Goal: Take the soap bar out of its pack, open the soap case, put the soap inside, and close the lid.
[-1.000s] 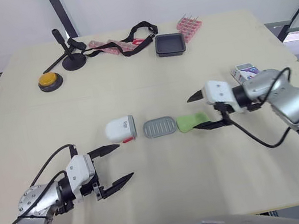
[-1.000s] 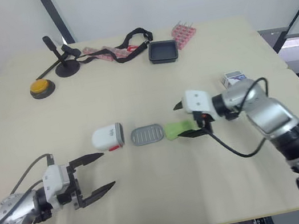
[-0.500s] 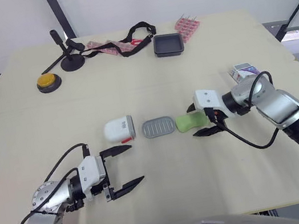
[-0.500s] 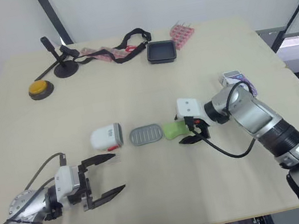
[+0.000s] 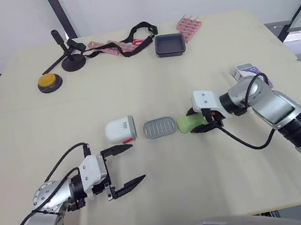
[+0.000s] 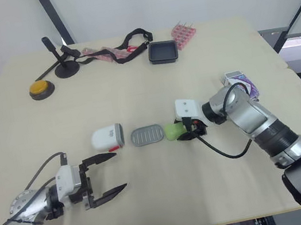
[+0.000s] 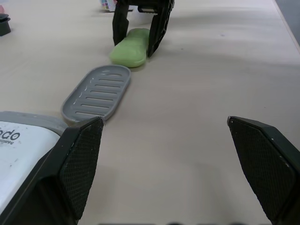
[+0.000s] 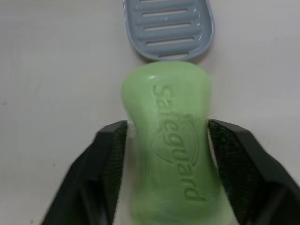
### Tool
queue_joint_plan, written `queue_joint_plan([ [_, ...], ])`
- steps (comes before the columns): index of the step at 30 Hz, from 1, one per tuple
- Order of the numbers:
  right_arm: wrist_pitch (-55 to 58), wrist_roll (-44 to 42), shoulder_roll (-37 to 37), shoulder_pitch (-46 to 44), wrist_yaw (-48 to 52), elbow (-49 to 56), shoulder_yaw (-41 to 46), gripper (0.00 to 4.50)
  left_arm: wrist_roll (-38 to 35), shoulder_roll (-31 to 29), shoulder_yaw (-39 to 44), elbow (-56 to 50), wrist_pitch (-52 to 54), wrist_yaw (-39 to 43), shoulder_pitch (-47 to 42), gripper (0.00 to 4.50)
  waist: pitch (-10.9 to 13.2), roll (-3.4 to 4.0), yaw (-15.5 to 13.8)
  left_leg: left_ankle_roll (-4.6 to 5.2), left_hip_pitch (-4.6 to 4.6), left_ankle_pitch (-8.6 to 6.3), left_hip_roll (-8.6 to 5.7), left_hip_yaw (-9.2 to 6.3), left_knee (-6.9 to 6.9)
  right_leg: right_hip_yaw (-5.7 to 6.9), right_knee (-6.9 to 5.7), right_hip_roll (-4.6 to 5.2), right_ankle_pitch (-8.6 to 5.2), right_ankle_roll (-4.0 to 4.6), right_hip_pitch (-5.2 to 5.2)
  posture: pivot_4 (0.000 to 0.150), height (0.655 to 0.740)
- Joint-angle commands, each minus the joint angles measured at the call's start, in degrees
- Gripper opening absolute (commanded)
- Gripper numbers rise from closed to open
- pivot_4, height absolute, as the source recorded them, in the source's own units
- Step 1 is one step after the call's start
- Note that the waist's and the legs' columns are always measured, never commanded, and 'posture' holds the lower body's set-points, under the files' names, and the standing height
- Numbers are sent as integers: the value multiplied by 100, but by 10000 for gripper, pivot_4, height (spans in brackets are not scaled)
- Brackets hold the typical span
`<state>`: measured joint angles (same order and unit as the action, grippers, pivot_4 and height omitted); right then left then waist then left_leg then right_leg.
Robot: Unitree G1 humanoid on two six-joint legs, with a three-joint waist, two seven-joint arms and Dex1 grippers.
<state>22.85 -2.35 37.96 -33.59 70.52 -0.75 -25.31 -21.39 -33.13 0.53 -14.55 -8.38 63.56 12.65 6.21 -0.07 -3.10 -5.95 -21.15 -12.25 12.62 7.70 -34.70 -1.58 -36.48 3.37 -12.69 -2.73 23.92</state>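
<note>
Fingers of the right gripper (image 5: 199, 122) clasp the green oval soap bar (image 5: 186, 123), just beside the grey ribbed plastic tray (image 5: 159, 127) mid-table (image 5: 218, 65). The left gripper (image 5: 126, 164) has its fingers spread wide near the table's front edge.

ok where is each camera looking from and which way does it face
Head, both eyes: look forward and down over the table; both arms show, left pincer open, right pincer on the green soap.
Left wrist: low over the table, looks along its open fingers at the grey tray, soap and right pincer beyond.
Right wrist: looks down between its fingers at the soap, tray's end ahead.
Shared: both wrist views hold soap and tray.
</note>
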Motion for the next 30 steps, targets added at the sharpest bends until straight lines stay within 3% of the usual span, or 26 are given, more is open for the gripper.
queue_joint_plan([
  [1, -97, 59, 52, -15, 53, -14, 43, 17893, 20, -33, -28, -88, -78, -62, -9, 45000, -1, -1, 1, 0, 0, 0, 0, 0, 0, 0, -1, 0, 0, 0, -3, 1500, 7400],
  [12, -103, -66, -102, -263, 80, 208, 202, 17893, -12, -33, -34, -1, -87, -182, -46, 45000, 0, -1, 8, 0, 0, 0, 0, 1, -5, -1, -7, 0, -1, 2, 0, 1500, 7400],
  [18, 433, 80, -906, -906, -194, 414, -139, 17893, -63, 71, 59, 64, 81, -510, -146, 45000, 0, 0, 65, -8, -2, 6, 9, 6, -6, -9, -32, -10, 2, -3, 13, 1500, 7400],
  [30, 509, 398, -1379, -1198, -294, 15, -647, 17893, -81, 58, -2, -52, 173, -667, -163, 45000, -3, -7, 3, -41, 15, 22, 5, 4, -4, -3, -24, -7, 10, -18, 15, 1500, 7400],
])
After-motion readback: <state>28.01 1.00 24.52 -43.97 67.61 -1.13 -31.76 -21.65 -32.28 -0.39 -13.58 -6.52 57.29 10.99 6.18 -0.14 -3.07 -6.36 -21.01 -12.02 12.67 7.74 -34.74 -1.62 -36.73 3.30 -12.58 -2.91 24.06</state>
